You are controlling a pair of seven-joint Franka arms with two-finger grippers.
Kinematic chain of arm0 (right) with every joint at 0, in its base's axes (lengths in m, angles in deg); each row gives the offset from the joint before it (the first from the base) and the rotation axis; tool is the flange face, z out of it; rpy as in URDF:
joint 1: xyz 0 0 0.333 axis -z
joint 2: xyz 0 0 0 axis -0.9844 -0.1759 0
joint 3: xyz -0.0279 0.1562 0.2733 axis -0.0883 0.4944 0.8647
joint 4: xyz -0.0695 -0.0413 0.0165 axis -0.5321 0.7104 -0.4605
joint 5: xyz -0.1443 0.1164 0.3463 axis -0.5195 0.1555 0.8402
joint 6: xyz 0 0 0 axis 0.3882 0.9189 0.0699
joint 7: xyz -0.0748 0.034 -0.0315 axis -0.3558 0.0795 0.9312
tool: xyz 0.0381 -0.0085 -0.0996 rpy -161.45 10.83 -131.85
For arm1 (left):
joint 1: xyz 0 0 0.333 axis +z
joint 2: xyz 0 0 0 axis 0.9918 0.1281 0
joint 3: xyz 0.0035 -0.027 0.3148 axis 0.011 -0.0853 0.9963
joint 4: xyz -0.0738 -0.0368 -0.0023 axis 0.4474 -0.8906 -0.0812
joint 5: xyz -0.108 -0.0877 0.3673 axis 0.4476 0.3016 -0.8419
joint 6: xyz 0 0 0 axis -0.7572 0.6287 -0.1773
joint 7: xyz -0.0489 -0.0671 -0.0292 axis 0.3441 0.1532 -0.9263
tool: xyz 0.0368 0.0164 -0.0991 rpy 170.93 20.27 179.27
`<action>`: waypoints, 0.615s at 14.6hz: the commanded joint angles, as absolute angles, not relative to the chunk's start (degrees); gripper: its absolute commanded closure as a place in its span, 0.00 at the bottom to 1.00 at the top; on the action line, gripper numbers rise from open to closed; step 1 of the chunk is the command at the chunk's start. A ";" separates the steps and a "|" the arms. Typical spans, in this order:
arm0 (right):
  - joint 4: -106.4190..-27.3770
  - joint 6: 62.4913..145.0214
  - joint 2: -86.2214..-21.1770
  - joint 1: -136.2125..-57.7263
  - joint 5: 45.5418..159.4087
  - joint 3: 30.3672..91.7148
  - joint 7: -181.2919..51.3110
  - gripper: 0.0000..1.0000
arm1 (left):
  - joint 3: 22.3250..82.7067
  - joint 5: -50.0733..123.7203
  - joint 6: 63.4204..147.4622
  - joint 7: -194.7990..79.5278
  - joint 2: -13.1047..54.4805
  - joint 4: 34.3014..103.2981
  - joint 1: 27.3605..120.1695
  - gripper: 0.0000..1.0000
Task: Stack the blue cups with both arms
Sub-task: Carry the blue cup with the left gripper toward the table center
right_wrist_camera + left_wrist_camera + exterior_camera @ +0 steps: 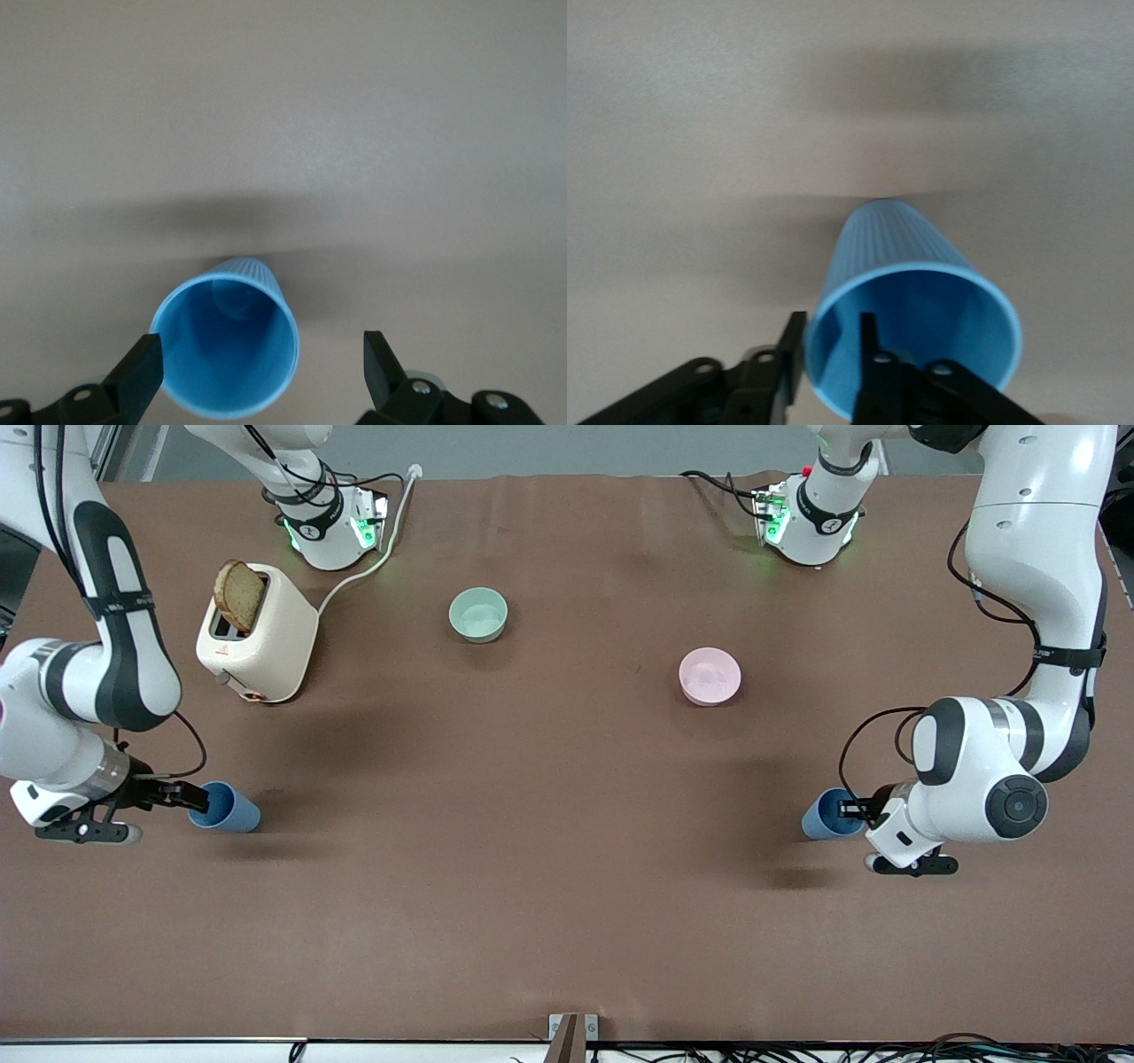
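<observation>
Well apart from the toaster (257, 636), toward the front camera, two blue cups stand on the brown surface (549, 850), unstacked. Left claw (831, 354) is closing on the rim of one cup (828, 815), one finger inside, one outside. Right claw (261, 363) is spread wide, the other cup (226, 808) off-centre between its fingers, ungripped. Lifting and nesting remain.
</observation>
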State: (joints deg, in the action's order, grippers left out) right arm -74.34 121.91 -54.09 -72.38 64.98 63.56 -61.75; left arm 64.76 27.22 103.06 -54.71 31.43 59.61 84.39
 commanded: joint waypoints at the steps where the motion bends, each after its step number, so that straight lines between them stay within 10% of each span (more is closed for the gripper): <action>1: -77.90 126.89 -53.88 -70.56 64.75 64.12 -58.34 0.00 | 64.51 28.71 103.94 -54.53 31.63 60.05 85.19 0.98; 5: -81.34 131.13 -54.23 -70.64 64.75 64.03 -58.33 0.00 | 64.43 28.80 103.77 -55.14 29.01 60.67 84.93 1.00; 9: -81.34 131.22 -55.81 -70.99 64.84 64.12 -58.42 0.30 | 57.77 28.80 99.90 -63.01 24.78 58.92 84.40 1.00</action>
